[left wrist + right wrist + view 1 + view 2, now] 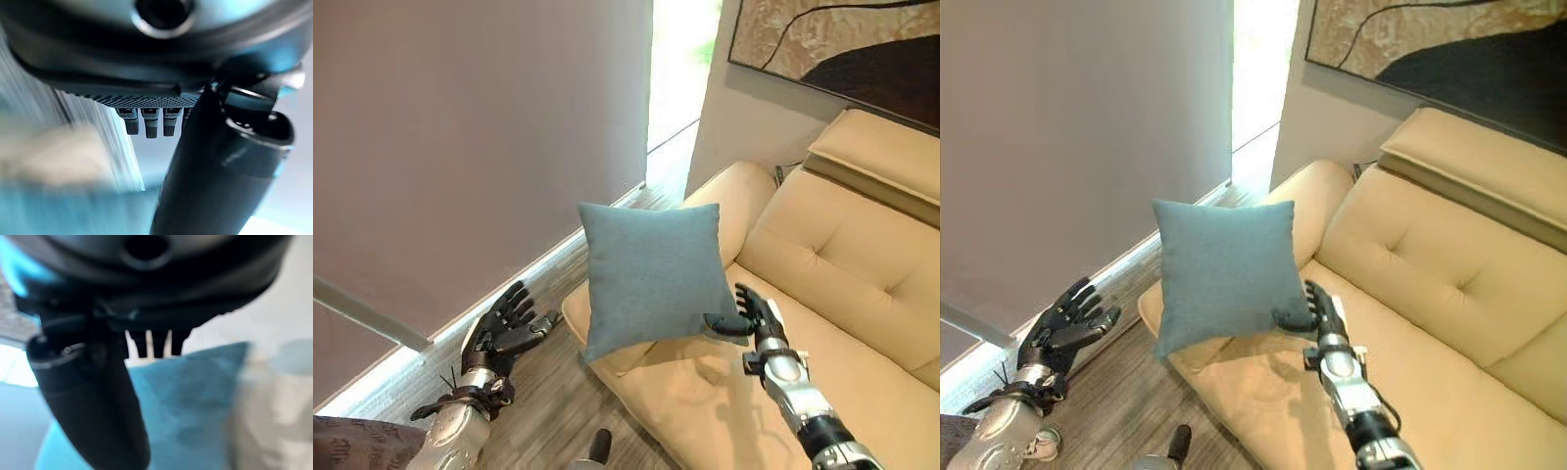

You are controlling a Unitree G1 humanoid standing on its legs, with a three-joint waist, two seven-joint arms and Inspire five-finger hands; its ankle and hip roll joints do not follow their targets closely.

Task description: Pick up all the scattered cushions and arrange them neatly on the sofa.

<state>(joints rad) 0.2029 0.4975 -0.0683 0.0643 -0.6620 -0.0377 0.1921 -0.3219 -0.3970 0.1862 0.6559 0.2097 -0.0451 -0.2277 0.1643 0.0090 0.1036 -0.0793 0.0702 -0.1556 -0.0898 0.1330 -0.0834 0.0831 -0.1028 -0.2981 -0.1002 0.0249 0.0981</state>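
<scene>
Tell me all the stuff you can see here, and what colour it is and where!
cushion: one, blue-grey, up in the air over the sofa's end, with the right hand at its lower corner
sofa: one, cream, on the right against the wall
picture: one, beige and dark brown, on the wall above the sofa
blind: one, pale grey-pink, on the left
floor: grey-brown wood planks, beside the sofa
patterned thing: one, dark, at the bottom left corner; cannot tell what it is
right hand: dark, open, by the cushion's corner
left hand: dark, open, over the floor, holding nothing
</scene>
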